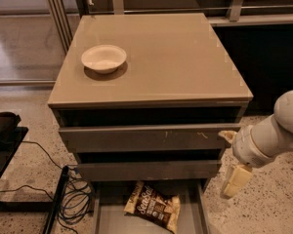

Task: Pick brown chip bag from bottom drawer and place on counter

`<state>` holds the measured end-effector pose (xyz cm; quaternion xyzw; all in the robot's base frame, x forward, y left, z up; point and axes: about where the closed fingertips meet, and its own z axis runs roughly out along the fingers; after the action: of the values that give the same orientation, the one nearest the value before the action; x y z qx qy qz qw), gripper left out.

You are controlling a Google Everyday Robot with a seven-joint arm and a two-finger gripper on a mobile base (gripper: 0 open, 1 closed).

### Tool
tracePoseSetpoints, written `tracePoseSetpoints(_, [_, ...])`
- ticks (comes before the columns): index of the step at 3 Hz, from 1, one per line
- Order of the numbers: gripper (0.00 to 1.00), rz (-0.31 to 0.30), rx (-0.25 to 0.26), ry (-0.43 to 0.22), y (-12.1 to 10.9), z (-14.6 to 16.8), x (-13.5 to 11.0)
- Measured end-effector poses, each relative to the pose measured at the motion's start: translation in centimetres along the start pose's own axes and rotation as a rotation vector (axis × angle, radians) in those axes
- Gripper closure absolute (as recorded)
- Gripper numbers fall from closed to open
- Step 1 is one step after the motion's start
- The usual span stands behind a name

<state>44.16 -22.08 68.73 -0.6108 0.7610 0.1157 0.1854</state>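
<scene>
The brown chip bag [154,206] lies on the floor of the pulled-out bottom drawer [110,218], near its back, partly under the drawer above. The counter [171,57] is the taupe top of the cabinet. My gripper [230,159] hangs on the white arm at the cabinet's right front corner, level with the two upper drawers. It is above and to the right of the bag and apart from it. Its cream fingers [233,182] stand spread and hold nothing.
A white bowl [104,58] sits on the counter's left side. The two upper drawers [146,138] are shut or nearly so. Black cables [73,199] and a dark stand [2,130] lie on the speckled floor at the left.
</scene>
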Motion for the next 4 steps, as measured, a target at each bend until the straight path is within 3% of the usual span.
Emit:
tracePoseSetpoints(1, [0.0,0.046,-0.046,-0.084,1.4,6.8,1.8])
tracePoseSetpoints(2, [0.0,0.046,-0.032,-0.15,3.1,11.9,3.1])
tracePoseSetpoints(3, [0.0,0.055,0.013,-0.175,3.4,16.8,3.9])
tracePoseSetpoints(4, [0.0,0.055,0.013,-0.175,3.4,16.8,3.9])
